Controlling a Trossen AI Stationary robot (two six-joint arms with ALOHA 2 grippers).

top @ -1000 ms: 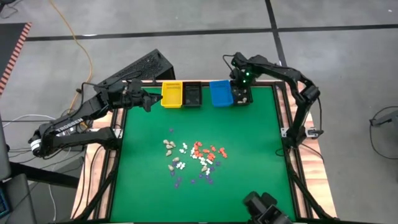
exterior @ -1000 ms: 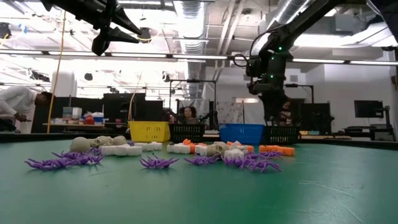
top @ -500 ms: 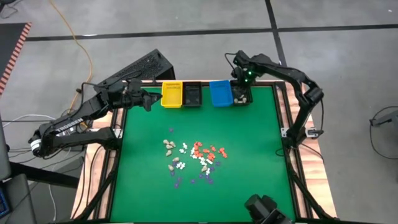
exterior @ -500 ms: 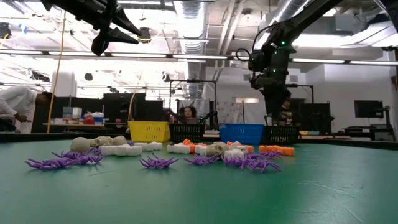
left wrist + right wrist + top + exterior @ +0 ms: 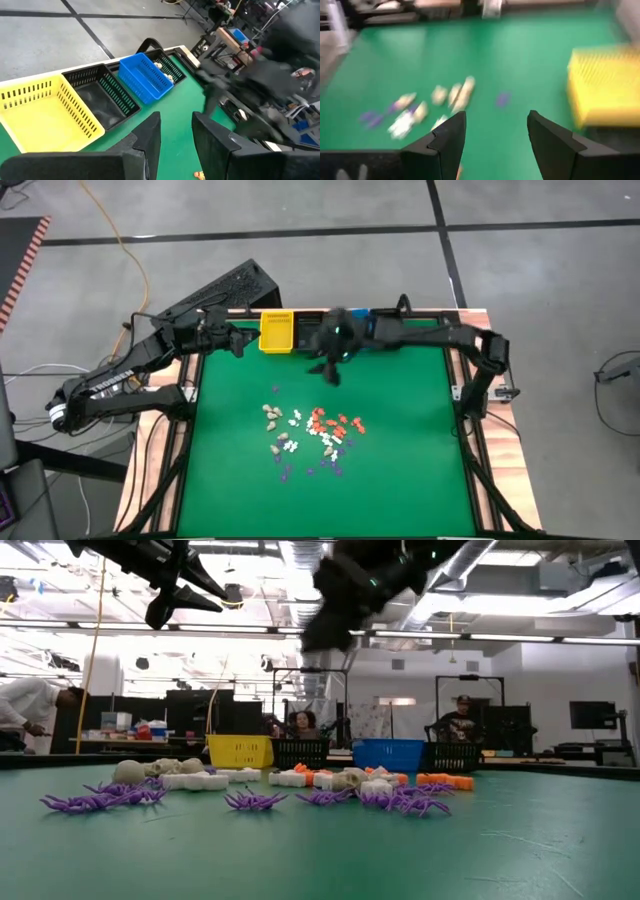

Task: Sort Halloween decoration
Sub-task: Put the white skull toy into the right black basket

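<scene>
1. Halloween decoration [image 5: 312,432]: a loose cluster of tiny white, cream, orange and purple pieces on the green bench [image 5: 400,480], a little way ahead of and below the right pincer [image 5: 331,370].
2. Handling, judged: very light, rigid plastic; the thin-legged purple pieces [image 5: 255,801] may snag on neighbours. Pinch one piece across its body, at the cluster's edge.
3. Right pincer: fingers spread wide, holding nothing, raised above the bench between the cluster and the bins.
4. Left pincer [image 5: 237,343]: fingers partly parted with nothing between them, hanging just beside the yellow bin [image 5: 277,331]; black bin [image 5: 102,97] and blue bin [image 5: 147,80] lie beyond.
</scene>
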